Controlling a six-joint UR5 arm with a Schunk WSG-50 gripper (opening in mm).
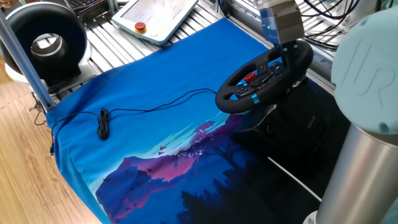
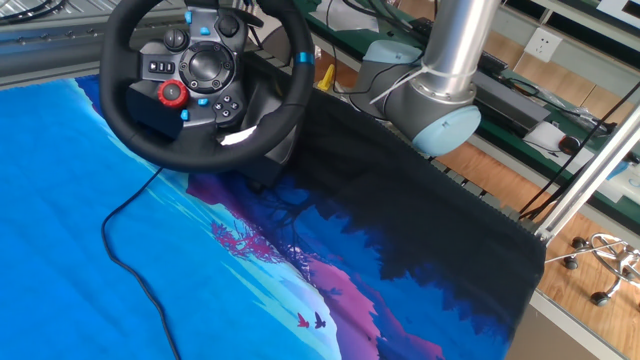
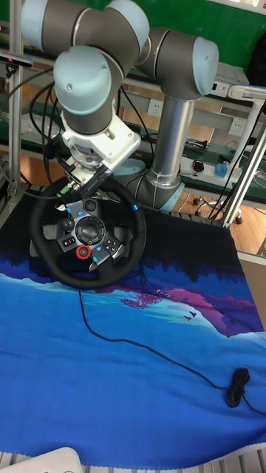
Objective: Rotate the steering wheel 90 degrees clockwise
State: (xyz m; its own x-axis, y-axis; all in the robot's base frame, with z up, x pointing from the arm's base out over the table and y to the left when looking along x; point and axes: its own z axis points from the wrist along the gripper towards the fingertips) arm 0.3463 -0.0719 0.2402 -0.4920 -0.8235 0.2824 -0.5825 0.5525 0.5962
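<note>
A: Where sits the steering wheel?
B: At the far edge of the table, on a black base, tilted up from a blue landscape-print cloth. Black padded rim, blue stripe at the right side of the rim in the other fixed view, at upper right in the tall view. Red button low on the hub there, blue buttons around a round centre.

A: And the gripper?
B: Hangs at the wheel's upper rim, above the hub, under the grey wrist of the UR5 arm. Fingers reaching down to the rim near the top left in the tall view. Jaws: cannot tell whether apart or clamped on the rim; too dark and partly hidden.

A: Anything else around?
B: Thin black cable running from the wheel across the cloth to a coiled end. Black ring-shaped device with a white centre at the far left corner. White teach pendant with a red button lying on the slatted tabletop.
</note>
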